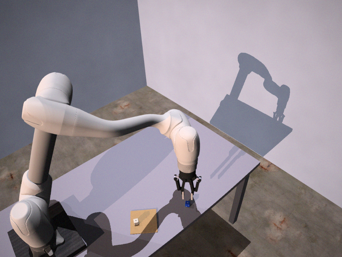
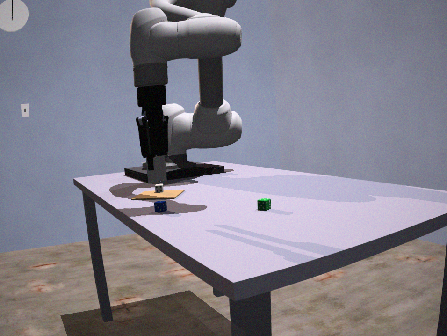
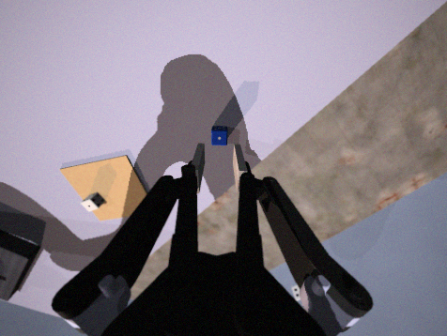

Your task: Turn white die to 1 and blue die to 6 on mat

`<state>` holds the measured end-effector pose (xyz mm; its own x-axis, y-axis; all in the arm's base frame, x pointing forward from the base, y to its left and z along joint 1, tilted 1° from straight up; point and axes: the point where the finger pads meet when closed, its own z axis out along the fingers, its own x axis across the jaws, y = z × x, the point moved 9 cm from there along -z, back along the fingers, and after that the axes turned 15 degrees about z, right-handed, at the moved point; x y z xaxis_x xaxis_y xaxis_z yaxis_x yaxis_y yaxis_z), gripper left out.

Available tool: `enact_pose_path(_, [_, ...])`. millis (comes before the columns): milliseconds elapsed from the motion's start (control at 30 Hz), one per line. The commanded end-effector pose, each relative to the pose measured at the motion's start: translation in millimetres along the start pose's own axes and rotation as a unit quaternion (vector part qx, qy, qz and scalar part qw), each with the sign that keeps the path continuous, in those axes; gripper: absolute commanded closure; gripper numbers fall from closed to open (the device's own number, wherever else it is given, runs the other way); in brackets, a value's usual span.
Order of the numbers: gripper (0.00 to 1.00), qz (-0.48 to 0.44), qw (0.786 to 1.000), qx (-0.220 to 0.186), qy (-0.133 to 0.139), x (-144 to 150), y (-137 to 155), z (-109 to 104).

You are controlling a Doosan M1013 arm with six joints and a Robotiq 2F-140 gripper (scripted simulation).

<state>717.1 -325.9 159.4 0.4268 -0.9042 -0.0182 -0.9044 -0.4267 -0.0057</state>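
The blue die (image 1: 187, 203) (image 2: 160, 206) (image 3: 219, 136) sits flat on the table, off the mat, with a single pip on top. My gripper (image 1: 187, 198) (image 2: 156, 181) (image 3: 219, 153) is partly open and empty, pointing down above the blue die, its fingertips clear of it. The white die (image 1: 136, 221) (image 2: 159, 187) (image 3: 93, 202) sits flat on the orange mat (image 1: 149, 228) (image 2: 176, 193) (image 3: 128, 174), with one pip on top. The green die (image 2: 263, 204) sits flat on the table; its top pips are too small to read. It is hidden behind the arm in the top view.
The table's long edge (image 1: 205, 214) runs close to the blue die. The dark base plate (image 1: 70, 234) (image 2: 133, 173) of the arm lies beyond the mat from the blue die. Arm shadows fall across the table, the blue die and part of the mat.
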Motion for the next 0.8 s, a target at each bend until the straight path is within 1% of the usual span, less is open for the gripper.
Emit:
enact_pose_path(0, [0.68,0.0,1.0,0.0,0.0,0,0,3])
enact_pose_path(433, [0.68,0.0,1.0,0.0,0.0,0,0,23])
enact_pose_path(500, [0.68,0.0,1.0,0.0,0.0,0,0,23])
enact_pose_path(767, [0.68,0.0,1.0,0.0,0.0,0,0,34])
